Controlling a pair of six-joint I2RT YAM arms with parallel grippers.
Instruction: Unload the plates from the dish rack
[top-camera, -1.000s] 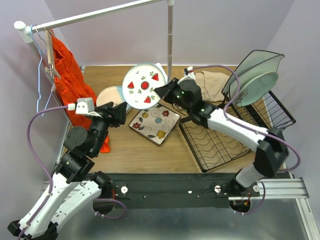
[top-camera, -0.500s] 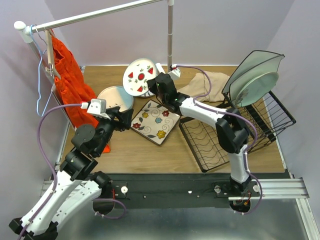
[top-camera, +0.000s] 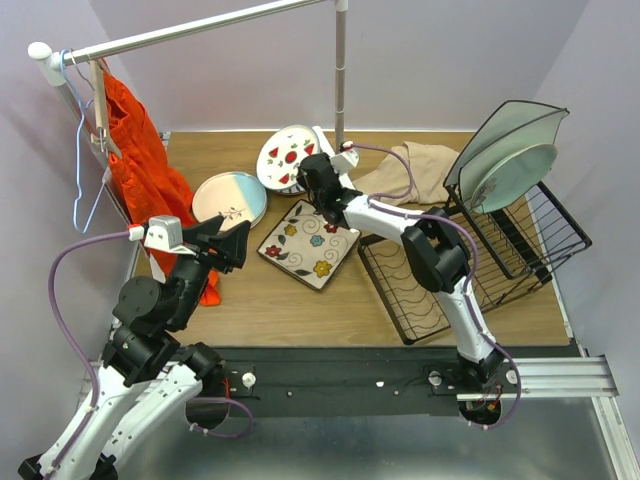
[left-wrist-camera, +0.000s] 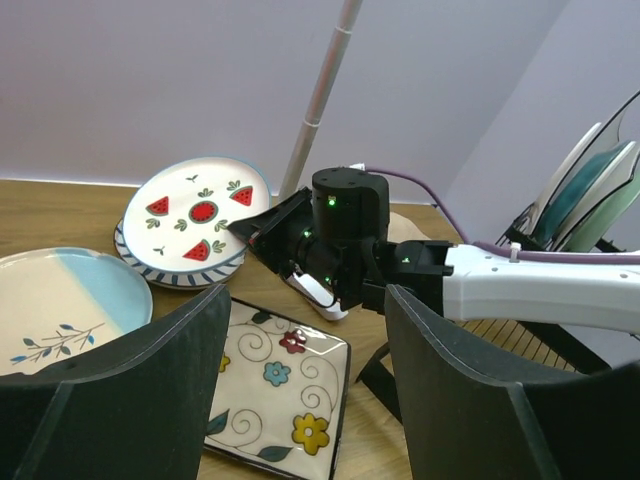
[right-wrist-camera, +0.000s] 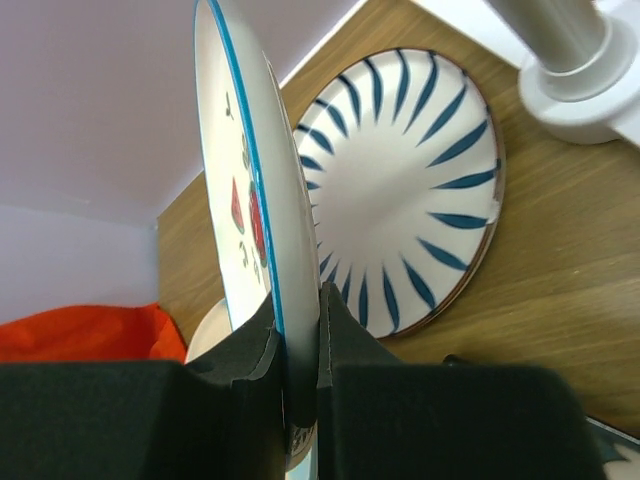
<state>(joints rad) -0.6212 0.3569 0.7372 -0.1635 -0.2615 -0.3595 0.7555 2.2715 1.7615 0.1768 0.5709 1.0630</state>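
Observation:
My right gripper (top-camera: 313, 180) (right-wrist-camera: 298, 322) is shut on the rim of the red-spotted plate (top-camera: 287, 156) (left-wrist-camera: 198, 207) (right-wrist-camera: 248, 170). It holds that plate tilted over the white plate with dark stripes (right-wrist-camera: 415, 185) (left-wrist-camera: 138, 262) at the back of the table. The pink-and-blue plate (top-camera: 229, 198) (left-wrist-camera: 62, 305) and the square floral plate (top-camera: 310, 243) (left-wrist-camera: 278, 392) lie flat on the wood. The black dish rack (top-camera: 440, 290) stands on the right, with a pale green plate (top-camera: 518, 172) and a darker plate (top-camera: 508, 128) upright in it. My left gripper (top-camera: 236, 240) (left-wrist-camera: 308, 330) is open and empty, near the floral plate.
The white clothes rail's pole (top-camera: 340, 80) and its foot (right-wrist-camera: 577, 92) stand just to the right of the striped plate. An orange garment (top-camera: 140, 165) hangs at the left. A beige cloth (top-camera: 418, 170) lies between the plates and the rack.
The right arm has carried the red-spotted plate left and back, down over the striped plate. The left arm has drawn back toward the near edge, still open.

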